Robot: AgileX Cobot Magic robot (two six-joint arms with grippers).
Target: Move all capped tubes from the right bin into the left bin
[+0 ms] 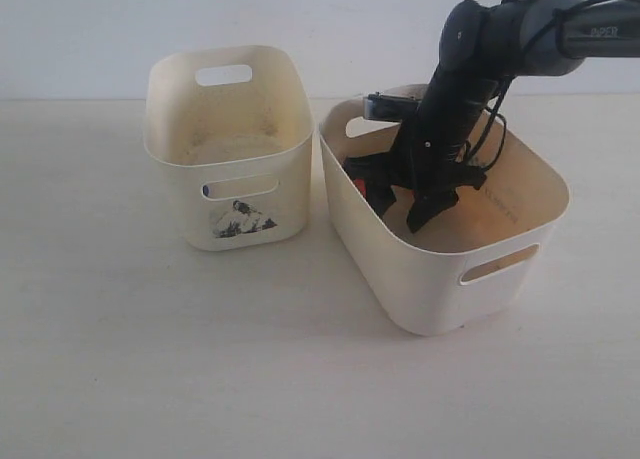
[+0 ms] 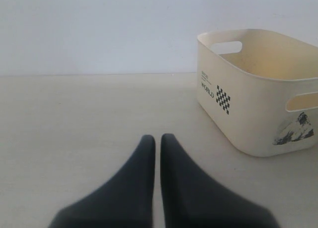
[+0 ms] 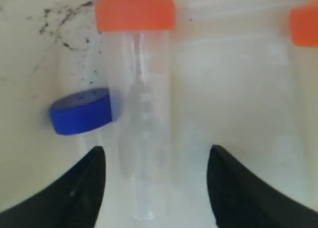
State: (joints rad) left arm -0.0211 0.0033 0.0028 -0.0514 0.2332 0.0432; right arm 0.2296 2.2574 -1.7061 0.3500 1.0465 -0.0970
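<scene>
Exterior view: the right bin (image 1: 420,284) is seen right of centre and the left bin (image 1: 180,209) left of centre. They stand close side by side on a pale table (image 1: 150,369), with a narrow gap between them. A black-and-white sticker (image 1: 243,221) is noted on the left bin's front wall.

The right arm is seen entering from the upper right of the frame and slanting down into the right bin. The right gripper (image 1: 405,207) is held low inside that bin, toward the wall nearest the left bin.

Right wrist view: the claw is spread wide. An orange-capped tube (image 3: 141,114) is seen lying on the bin floor between the two dark fingers (image 3: 82,188). No contact with either finger can be made out, so nothing is grasped. A blue-capped tube (image 3: 82,111) is lying just beside it, its cap against or overlapping the clear body. A second orange-capped tube (image 3: 304,27) is cut off at the frame edge and lies apart from the other two. All three tubes are thus recorded inside the right bin.

Left wrist view: the left gripper (image 2: 158,137) is held well above the bare table and clenched on nothing, with only a thin slit left between the fingers. The left bin is seen well apart from it, with a checkered print (image 2: 223,100) on its side wall.
</scene>
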